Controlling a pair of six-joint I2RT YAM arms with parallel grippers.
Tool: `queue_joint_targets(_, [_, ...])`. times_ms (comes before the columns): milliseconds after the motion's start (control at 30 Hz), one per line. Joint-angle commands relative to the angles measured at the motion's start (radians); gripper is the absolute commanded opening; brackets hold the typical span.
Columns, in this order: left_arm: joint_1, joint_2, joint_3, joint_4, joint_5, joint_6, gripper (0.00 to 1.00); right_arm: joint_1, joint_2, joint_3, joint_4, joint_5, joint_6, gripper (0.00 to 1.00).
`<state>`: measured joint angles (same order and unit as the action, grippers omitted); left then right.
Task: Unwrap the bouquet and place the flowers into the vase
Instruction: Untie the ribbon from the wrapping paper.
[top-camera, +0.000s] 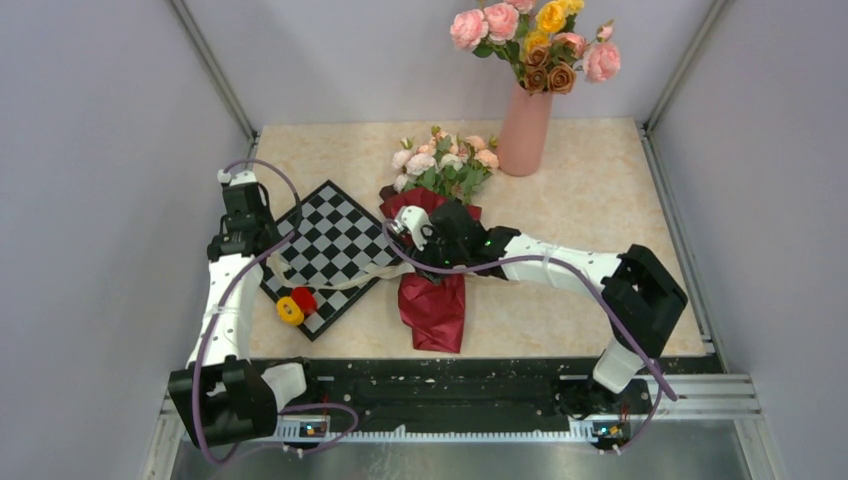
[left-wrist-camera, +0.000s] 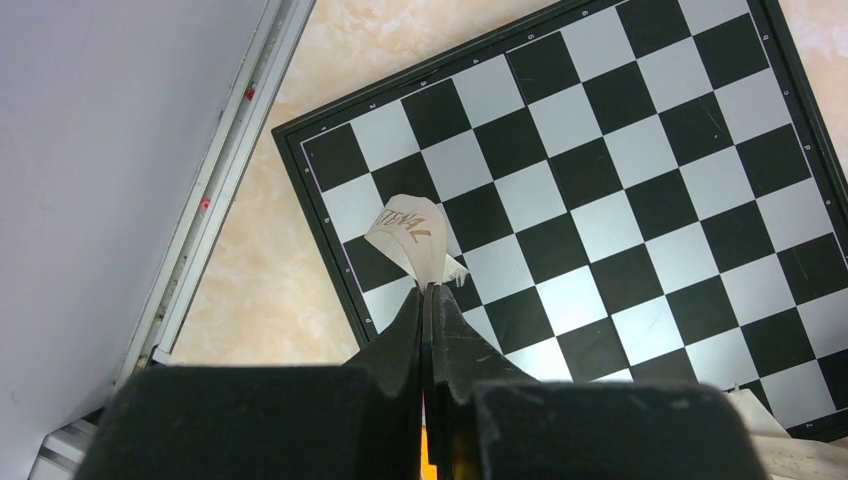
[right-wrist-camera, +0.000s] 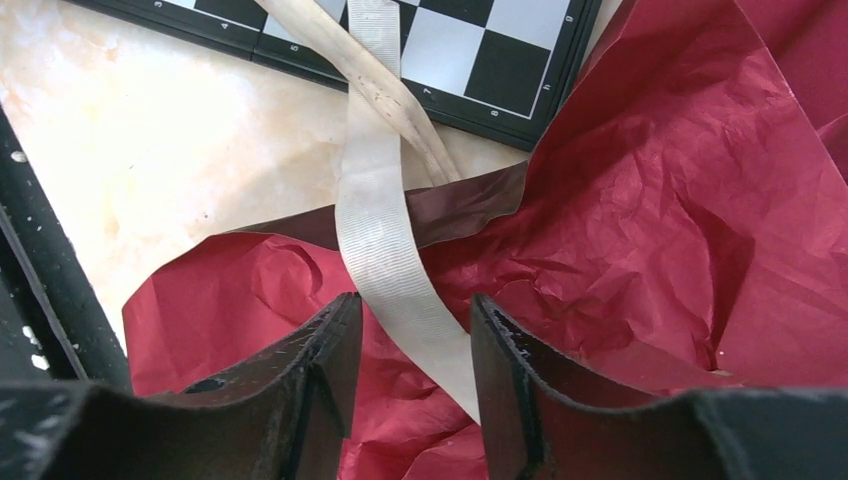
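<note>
The dark red paper-wrapped bouquet (top-camera: 432, 310) was found lying on the bench (top-camera: 600, 200), not yet unwrapped. Its cream ribbon (right-wrist-camera: 375, 230) was gripped by the closed left end effector (left-wrist-camera: 432, 290); the right end effector (right-wrist-camera: 410, 310) was held open around it.

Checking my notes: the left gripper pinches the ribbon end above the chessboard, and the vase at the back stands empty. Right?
The vase is not empty: the top external view shows large pink, yellow and brown roses in it. The left gripper does pinch the ribbon end above the chessboard.
</note>
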<state>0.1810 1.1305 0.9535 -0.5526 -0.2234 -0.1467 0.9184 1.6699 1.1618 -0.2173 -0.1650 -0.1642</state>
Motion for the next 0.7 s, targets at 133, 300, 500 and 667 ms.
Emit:
queue_joint_targets(133, [0.005, -0.014, 0.014, 0.006, 0.006, 0.008, 0.00, 0.023, -0.010, 0.031, 0.045, 0.066, -0.019, 0.28])
queue_joint_targets(300, [0.004, -0.011, 0.014, 0.006, 0.008, 0.009, 0.00, 0.025, -0.030, 0.014, 0.058, 0.078, -0.013, 0.11])
queue_joint_targets(500, [0.005, -0.005, 0.016, 0.006, 0.011, 0.009, 0.00, 0.031, -0.096, -0.030, 0.078, 0.116, 0.018, 0.00])
queue_joint_targets(667, [0.005, -0.021, 0.015, 0.011, 0.005, 0.011, 0.00, 0.032, -0.192, -0.041, 0.046, 0.086, 0.087, 0.00])
